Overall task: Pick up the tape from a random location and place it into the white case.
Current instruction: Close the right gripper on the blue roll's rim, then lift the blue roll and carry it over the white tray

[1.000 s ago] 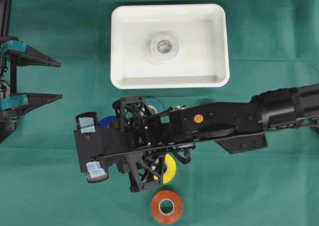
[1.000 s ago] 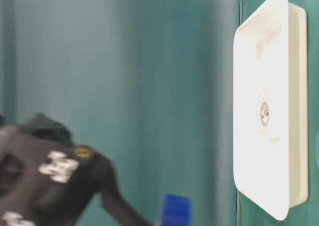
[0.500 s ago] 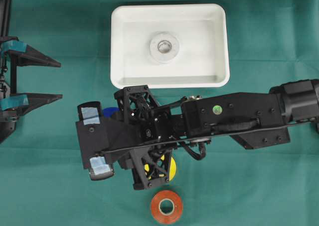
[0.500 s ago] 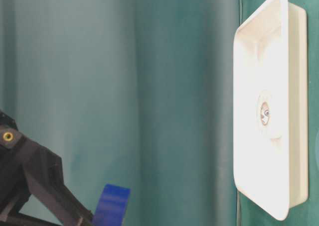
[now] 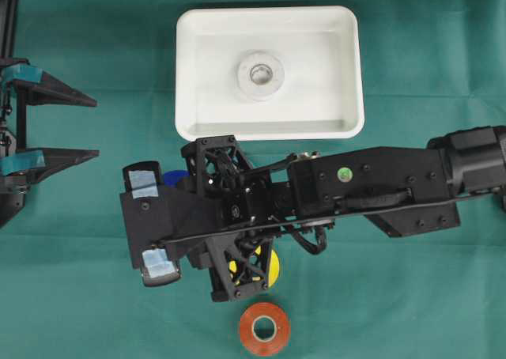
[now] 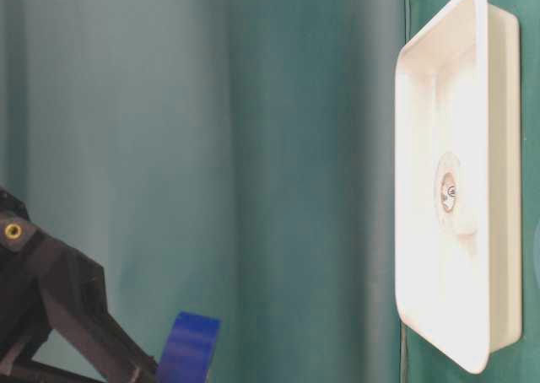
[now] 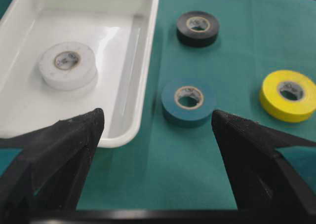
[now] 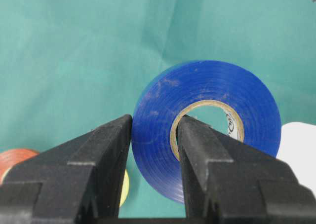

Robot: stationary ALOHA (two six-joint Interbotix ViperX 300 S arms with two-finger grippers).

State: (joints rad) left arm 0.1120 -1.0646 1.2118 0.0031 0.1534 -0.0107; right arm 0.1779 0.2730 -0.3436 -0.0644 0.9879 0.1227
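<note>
Between the fingers of your right end effector (image 8: 153, 150) sits the blue tape (image 8: 207, 125): one finger outside the roll, the other through its core, pinched on the wall. Roll is held roughly flat, somewhat tilted, clear of the green counter (image 8: 74, 46) in the right wrist view. From overhead you only get a blue sliver (image 5: 174, 177) past the black wrist assembly; the table-level view shows its blue edge (image 6: 187, 347) low in frame.

Tape: glossy blue, slightly scuffed, tan cardboard core with print.

White case (image 5: 269, 130) lies just above the right arm in the overhead view, well apart from the held roll. A white tape roll (image 5: 260, 74) already lies flat near its middle.

Your left end effector (image 5: 79, 126) is spread wide at the left edge, holding nothing.

Loose rolls on the counter: yellow (image 5: 270, 268) mostly hidden under the right wrist, orange-red (image 5: 265, 328) just below it, teal (image 7: 188, 101) and black (image 7: 198, 28) beside the case in the left wrist view. The right arm covers those last two from overhead.
</note>
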